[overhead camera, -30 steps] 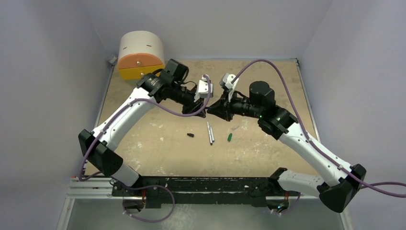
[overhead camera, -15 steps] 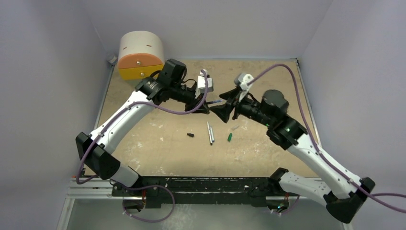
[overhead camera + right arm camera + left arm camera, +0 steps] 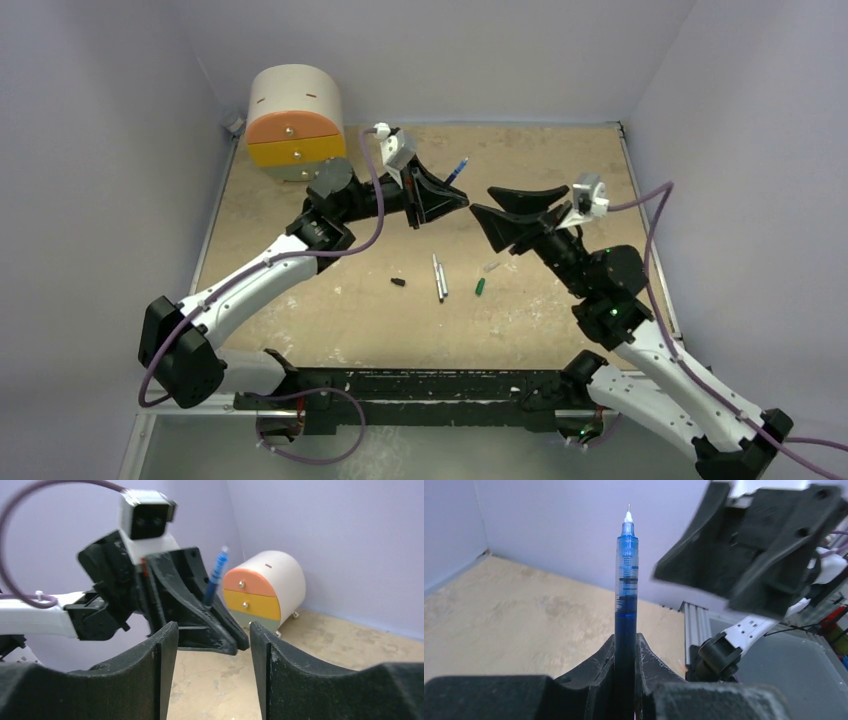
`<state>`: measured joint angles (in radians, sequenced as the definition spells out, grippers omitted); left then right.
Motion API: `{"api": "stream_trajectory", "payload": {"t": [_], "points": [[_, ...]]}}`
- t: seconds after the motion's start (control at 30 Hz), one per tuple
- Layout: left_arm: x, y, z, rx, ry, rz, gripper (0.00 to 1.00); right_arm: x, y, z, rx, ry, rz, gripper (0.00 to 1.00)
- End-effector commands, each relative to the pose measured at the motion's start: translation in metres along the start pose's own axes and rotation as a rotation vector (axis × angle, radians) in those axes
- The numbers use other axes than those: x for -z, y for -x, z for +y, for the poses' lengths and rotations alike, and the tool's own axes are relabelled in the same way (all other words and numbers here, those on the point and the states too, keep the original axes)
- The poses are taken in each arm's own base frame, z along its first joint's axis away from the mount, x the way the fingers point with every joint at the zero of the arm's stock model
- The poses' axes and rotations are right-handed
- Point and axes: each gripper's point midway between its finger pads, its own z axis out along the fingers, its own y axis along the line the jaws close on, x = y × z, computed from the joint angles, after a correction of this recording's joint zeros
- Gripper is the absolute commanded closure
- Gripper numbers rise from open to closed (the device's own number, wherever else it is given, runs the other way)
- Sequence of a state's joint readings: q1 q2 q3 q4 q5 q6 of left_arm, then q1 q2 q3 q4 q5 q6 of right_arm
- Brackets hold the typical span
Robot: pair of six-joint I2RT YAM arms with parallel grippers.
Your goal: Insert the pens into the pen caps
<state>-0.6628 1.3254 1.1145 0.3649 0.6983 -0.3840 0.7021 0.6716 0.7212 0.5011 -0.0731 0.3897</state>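
Top external view: left hand (image 3: 447, 190) pinched tight on blue pen (image 3: 458, 167), raised over tabletop (image 3: 300, 290), beyond grey pens (image 3: 439, 277); long axis slanting up and far-right, bare tip outward. Right hand (image 3: 482, 200) spread wide, empty, beyond grey pens and slightly right. Green cap (image 3: 480, 286) just right of grey pens, pale cap (image 3: 491, 267) further right, black cap (image 3: 398, 282) left. Judged: right hand nearer green and pale caps.

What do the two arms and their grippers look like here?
The left arm and right arm have white shells, black joints and a purple cable looping along each. The left gripper and right gripper have matte black, curved wedge fingers, lightly scuffed. A white camera box sits on each wrist.
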Motion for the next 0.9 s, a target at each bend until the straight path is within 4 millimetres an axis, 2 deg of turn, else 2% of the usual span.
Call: {"api": "stream_trajectory", "payload": {"t": [0.0,0.07,0.13,0.2,0.23,0.33,0.4,0.43,0.5,0.63,0.77,0.83,0.87], "points": [[-0.002,0.051,-0.042,-0.013,-0.108,-0.212,1.00,-0.018,0.011,0.018,-0.048,0.098,-0.062,0.47],[-0.002,0.048,-0.043,-0.002,-0.107,-0.215,1.00,-0.020,0.014,0.020,-0.050,0.109,-0.081,0.59],[0.000,0.048,-0.035,0.012,-0.055,-0.230,1.00,-0.020,0.017,0.016,-0.054,0.086,-0.095,0.73],[0.006,0.047,-0.020,0.003,0.058,-0.220,1.00,-0.019,0.009,-0.006,-0.052,-0.038,-0.063,0.94],[0.011,0.045,-0.012,-0.003,0.124,-0.209,1.00,-0.017,0.001,-0.025,-0.051,-0.140,-0.027,1.00],[0.037,0.036,0.014,-0.021,0.336,-0.175,1.00,0.005,-0.037,-0.081,0.001,-0.445,0.131,0.97],[0.059,0.027,0.035,-0.008,0.506,-0.159,1.00,0.026,-0.067,-0.107,0.025,-0.598,0.266,0.59],[0.068,0.022,0.040,-0.010,0.553,-0.148,1.00,0.036,-0.081,-0.116,0.026,-0.660,0.330,0.46],[0.079,0.015,0.043,-0.018,0.598,-0.121,1.00,0.054,-0.103,-0.126,0.013,-0.736,0.420,0.37],[0.082,0.000,0.045,-0.025,0.608,-0.063,1.00,0.076,-0.138,-0.145,-0.114,-0.883,0.487,0.46],[0.077,-0.009,0.046,0.000,0.596,-0.021,1.00,0.076,-0.181,-0.155,-0.186,-0.878,0.591,0.50],[0.073,-0.013,0.040,0.006,0.555,-0.012,1.00,0.066,-0.190,-0.150,-0.196,-0.822,0.619,0.67],[0.071,-0.016,0.037,0.008,0.531,-0.011,1.00,0.055,-0.182,-0.148,-0.164,-0.771,0.589,0.76]]}}
